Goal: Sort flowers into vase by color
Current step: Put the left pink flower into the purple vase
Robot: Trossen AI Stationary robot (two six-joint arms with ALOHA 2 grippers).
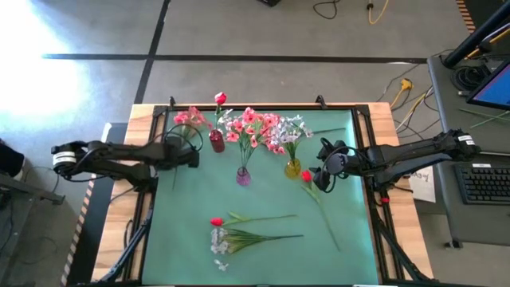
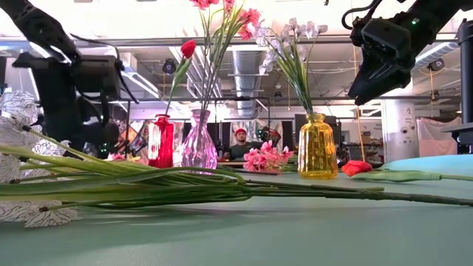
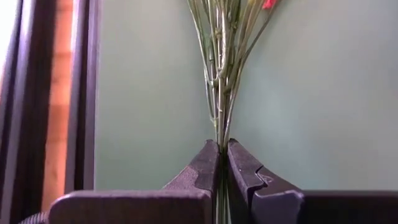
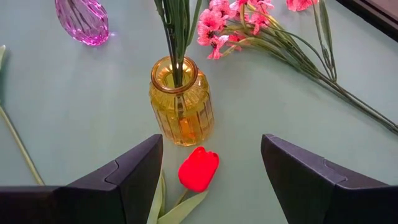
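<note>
The left wrist view is cutting off the blossoms of the pink spray (image 1: 190, 119), showing only stems. The left gripper (image 3: 222, 163) is clamping those stems between closed fingers near the red vase (image 1: 216, 141). The right gripper (image 4: 211, 171) is hovering partly open over a red tulip (image 4: 198, 168) lying just beside the yellow vase (image 4: 181, 102).

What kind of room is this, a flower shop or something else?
Likely a robotics lab or workshop, not a shop. Two robot arms work at a green-matted table; cables trail across a bare concrete floor; a keyboard and screen sit beside it. Ducts and desks show beyond the vases.
</note>
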